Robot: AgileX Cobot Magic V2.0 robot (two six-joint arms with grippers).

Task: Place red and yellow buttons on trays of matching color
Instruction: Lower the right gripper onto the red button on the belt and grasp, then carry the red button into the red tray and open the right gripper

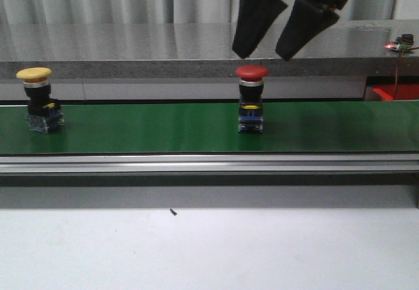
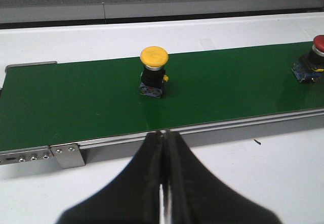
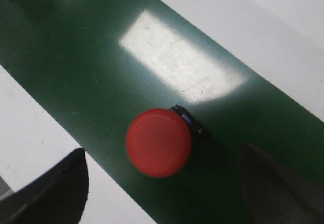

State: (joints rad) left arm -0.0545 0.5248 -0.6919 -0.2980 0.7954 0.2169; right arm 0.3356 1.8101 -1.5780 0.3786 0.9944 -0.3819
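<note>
Glossy mushroom-capped red button point(image 3: 159, 142) sits between spread black fingers point(image 3: 55, 193).

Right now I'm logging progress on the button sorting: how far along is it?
Nothing is sorted yet: the red button and yellow button both stand on the green belt. In hand: the open right gripper hangs above the red button without touching it. Left: both placements; the left gripper is shut and empty.
</note>
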